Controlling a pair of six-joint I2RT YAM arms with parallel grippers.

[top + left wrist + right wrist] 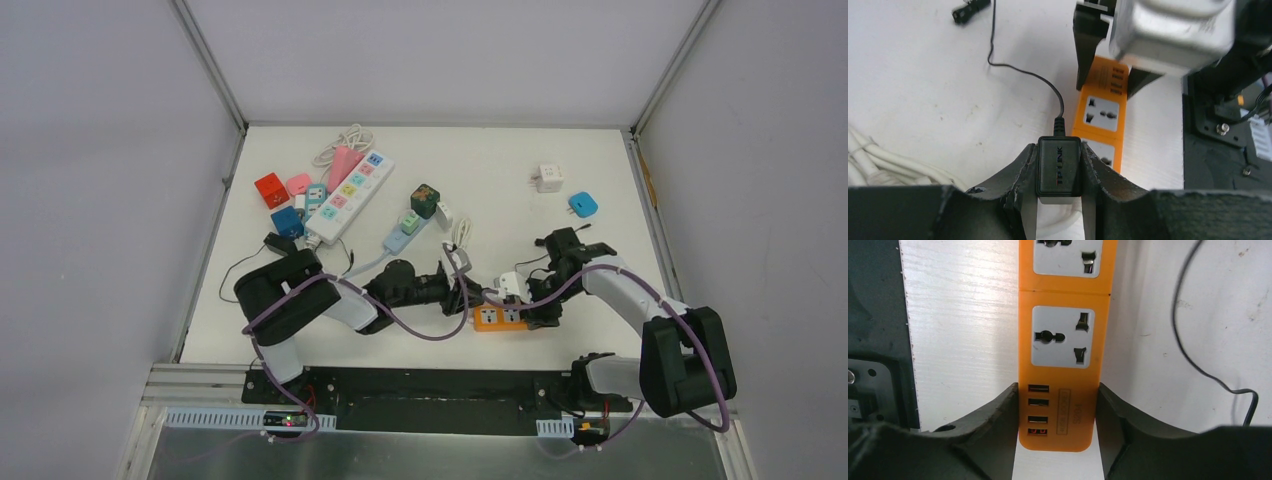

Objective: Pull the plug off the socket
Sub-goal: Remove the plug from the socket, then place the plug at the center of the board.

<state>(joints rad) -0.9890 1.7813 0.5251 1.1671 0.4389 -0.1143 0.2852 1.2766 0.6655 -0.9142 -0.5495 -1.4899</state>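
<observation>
My left gripper (1059, 151) is shut on a black plug (1059, 170) marked TP-LINK, its thin black cable (1018, 70) trailing away over the white table. The plug sits just left of the orange socket strip (1100, 112), near the strip's end. My right gripper (1056, 407) is shut on the strip's (1063, 340) USB end, a finger on each long side. Both sockets in the right wrist view have nothing in them. From above, the two grippers meet over the strip (500, 318) near the table's front edge.
A long white power strip (348, 195) and several coloured adapters lie at the back left. A white cube adapter (548, 178) and a blue one (583, 205) are at the back right. A coiled white cable (460, 235) lies behind the grippers. The black base plate (440, 395) borders the near edge.
</observation>
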